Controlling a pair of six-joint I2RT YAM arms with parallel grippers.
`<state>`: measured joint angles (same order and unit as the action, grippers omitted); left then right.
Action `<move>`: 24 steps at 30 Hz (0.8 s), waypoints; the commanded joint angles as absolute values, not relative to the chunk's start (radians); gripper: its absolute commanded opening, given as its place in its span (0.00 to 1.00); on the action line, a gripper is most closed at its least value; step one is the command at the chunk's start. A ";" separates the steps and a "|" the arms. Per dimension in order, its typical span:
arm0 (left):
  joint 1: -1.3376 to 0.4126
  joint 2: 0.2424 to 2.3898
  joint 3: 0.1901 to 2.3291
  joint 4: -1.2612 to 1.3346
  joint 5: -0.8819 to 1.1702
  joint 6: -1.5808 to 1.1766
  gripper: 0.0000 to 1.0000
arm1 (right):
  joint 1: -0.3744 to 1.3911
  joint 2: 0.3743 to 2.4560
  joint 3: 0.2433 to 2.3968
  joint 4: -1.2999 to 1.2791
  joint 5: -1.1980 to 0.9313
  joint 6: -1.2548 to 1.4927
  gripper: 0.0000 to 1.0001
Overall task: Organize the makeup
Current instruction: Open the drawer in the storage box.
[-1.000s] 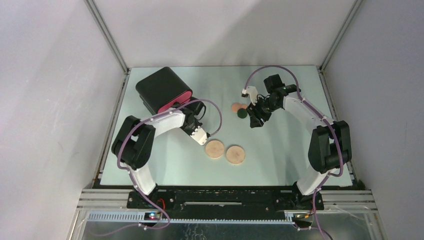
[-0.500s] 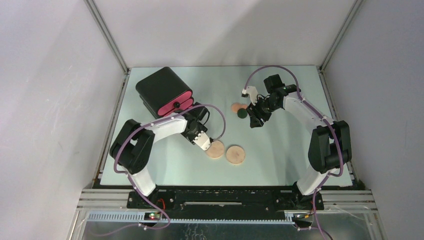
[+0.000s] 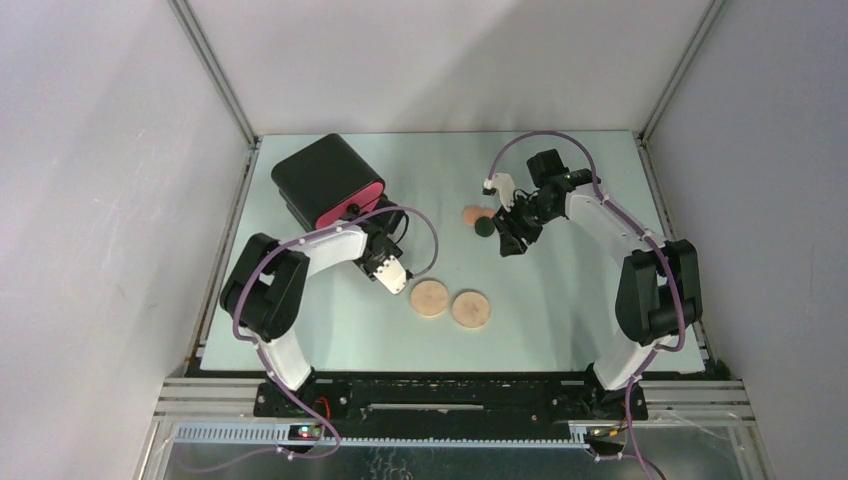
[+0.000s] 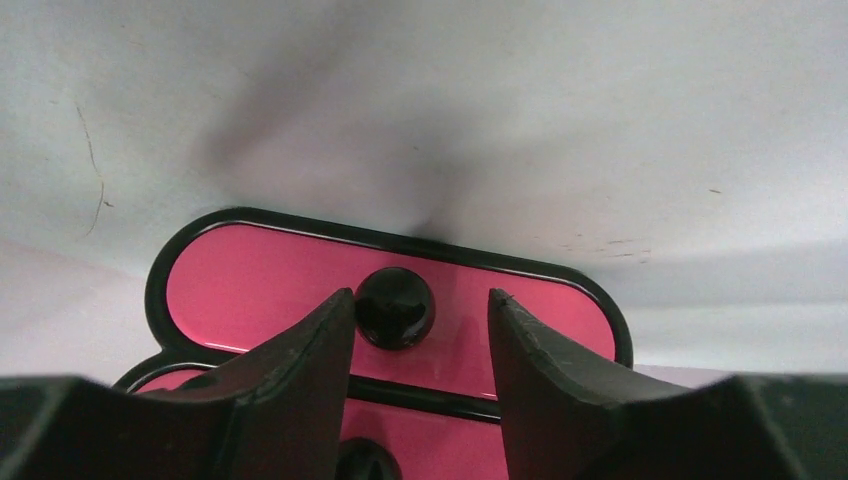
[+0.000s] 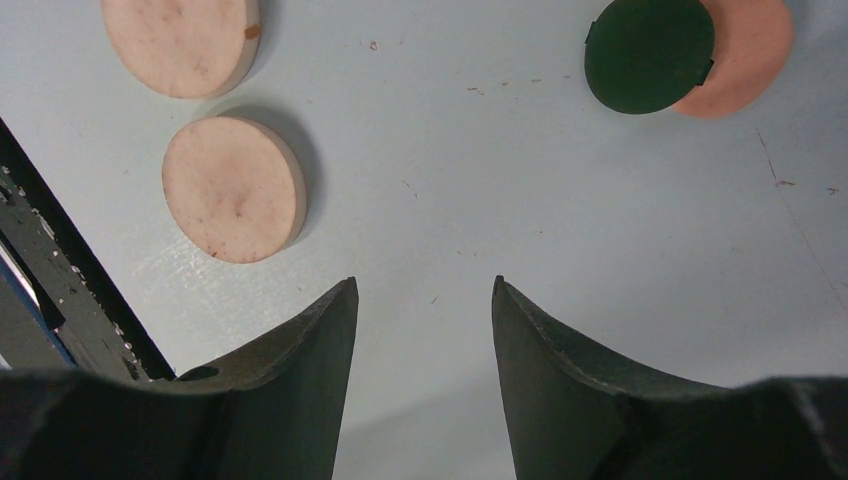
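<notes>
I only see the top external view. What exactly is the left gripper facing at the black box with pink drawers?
Observer: The left wrist view shows the left gripper open, with the round black knob of the upper pink drawer framed between its fingers.
Operator: And the other arm?
Observer: In its wrist view the right gripper is open and empty over the pale table.
Operator: How does the makeup beside it lie?
Observer: The dark-green round disc lies partly on top of the peach round disc.
</notes>
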<state>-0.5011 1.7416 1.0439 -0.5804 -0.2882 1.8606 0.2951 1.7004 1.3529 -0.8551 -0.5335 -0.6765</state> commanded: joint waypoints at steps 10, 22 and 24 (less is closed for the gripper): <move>-0.489 1.769 1.039 -0.524 -0.370 1.893 0.25 | 0.298 1.704 1.352 -0.869 -0.549 -0.698 0.61; -0.592 1.726 1.070 -0.533 -0.225 1.788 0.12 | 0.304 1.704 1.352 -0.868 -0.544 -0.696 0.61; -0.626 1.741 1.093 -0.537 -0.219 1.769 0.10 | 0.304 1.703 1.352 -0.869 -0.545 -0.697 0.60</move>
